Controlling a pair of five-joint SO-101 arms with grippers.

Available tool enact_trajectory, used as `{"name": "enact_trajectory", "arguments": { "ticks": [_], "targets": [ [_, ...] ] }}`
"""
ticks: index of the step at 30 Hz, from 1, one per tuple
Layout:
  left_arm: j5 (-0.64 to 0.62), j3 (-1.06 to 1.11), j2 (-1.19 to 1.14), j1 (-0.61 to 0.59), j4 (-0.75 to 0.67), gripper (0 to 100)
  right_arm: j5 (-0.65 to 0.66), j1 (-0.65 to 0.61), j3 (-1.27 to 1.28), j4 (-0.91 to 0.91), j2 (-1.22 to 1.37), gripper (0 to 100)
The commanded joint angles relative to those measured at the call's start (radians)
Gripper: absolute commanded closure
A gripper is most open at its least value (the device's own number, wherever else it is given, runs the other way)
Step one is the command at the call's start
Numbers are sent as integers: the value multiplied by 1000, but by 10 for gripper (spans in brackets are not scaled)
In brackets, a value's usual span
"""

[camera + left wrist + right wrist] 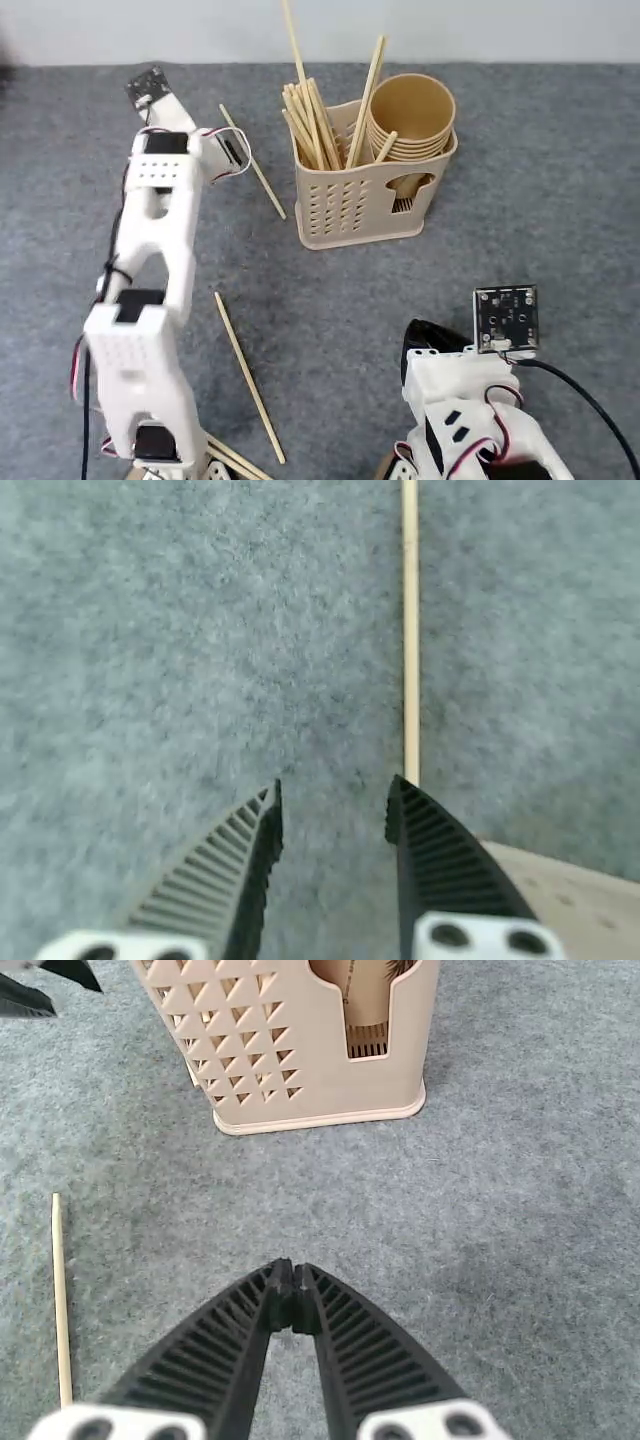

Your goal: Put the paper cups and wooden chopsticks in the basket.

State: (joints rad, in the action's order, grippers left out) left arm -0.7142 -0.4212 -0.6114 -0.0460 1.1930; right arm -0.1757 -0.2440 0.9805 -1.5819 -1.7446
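The beige perforated basket point(360, 205) stands at the back of the grey mat and holds several wooden chopsticks point(315, 115) and a stack of paper cups point(410, 115). My left gripper point(335, 790) is open just above the mat, left of the basket. A loose chopstick point(410, 630) lies ahead of it, in line with one fingertip; in the high view this chopstick point(255, 165) sits right beside the left gripper point(238, 150). My right gripper point(293, 1278) is shut on nothing, well above the mat in front of the basket point(320, 1060). Another chopstick point(248, 375) lies on the mat between the arms.
More chopstick ends point(235, 460) show by the left arm's base at the front edge. The right wrist view catches the loose middle chopstick point(62, 1300) off to one side and the left gripper's dark fingers point(30, 985) far off. Open mat stretches right of the basket.
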Motion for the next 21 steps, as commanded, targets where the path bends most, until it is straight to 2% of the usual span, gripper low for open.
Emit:
{"name": "enact_trajectory", "arguments": {
  "ticks": [1, 7, 13, 21],
  "targets": [
    [3, -300, -138, 6, 64, 840, 2, 12, -6, 19, 27, 991],
    [-35, -671, -411, 8, 98, 840, 2, 12, -6, 19, 27, 991],
    [-35, -947, -652, 66, 98, 840, 2, 12, -6, 19, 27, 991],
    [-15, -1046, -783, 94, 160, 853, 2, 10, -6, 19, 27, 991]
  ]
}}
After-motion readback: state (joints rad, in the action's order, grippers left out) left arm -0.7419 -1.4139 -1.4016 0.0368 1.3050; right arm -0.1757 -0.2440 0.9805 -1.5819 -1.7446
